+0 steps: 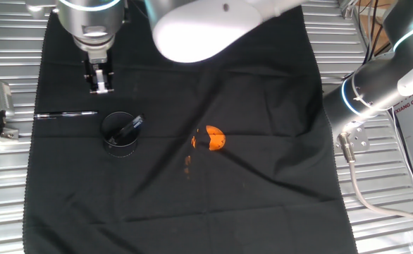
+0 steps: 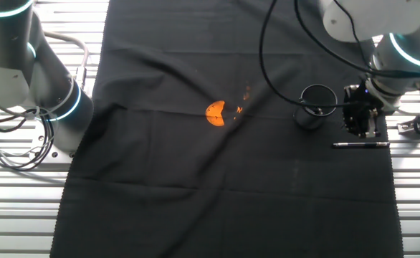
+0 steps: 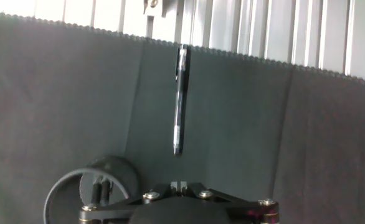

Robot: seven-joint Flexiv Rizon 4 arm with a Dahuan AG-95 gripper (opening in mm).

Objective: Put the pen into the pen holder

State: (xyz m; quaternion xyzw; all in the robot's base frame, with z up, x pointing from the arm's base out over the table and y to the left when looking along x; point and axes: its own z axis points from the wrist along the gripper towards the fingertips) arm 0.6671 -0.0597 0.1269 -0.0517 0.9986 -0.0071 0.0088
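The pen (image 1: 65, 113) lies flat on the black cloth near its left edge, long and slender with silvery glints. It also shows in the other fixed view (image 2: 360, 145) and in the hand view (image 3: 180, 99), lying straight ahead of the fingers. The pen holder (image 1: 120, 134) is a short black cup right of the pen, with a thicker dark stick leaning inside. It also shows in the other fixed view (image 2: 317, 106) and the hand view (image 3: 92, 186). My gripper (image 1: 101, 88) hovers above the cloth just beyond the pen, fingertips together and empty, as the hand view (image 3: 179, 185) shows.
A small orange object (image 1: 215, 139) lies mid-cloth with orange specks beside it. The cloth's scalloped edge (image 3: 232, 55) meets the ribbed metal table just past the pen. The base of my own arm (image 1: 375, 85) stands at the right, and a small metal fixture (image 1: 1, 99) sits left of the cloth.
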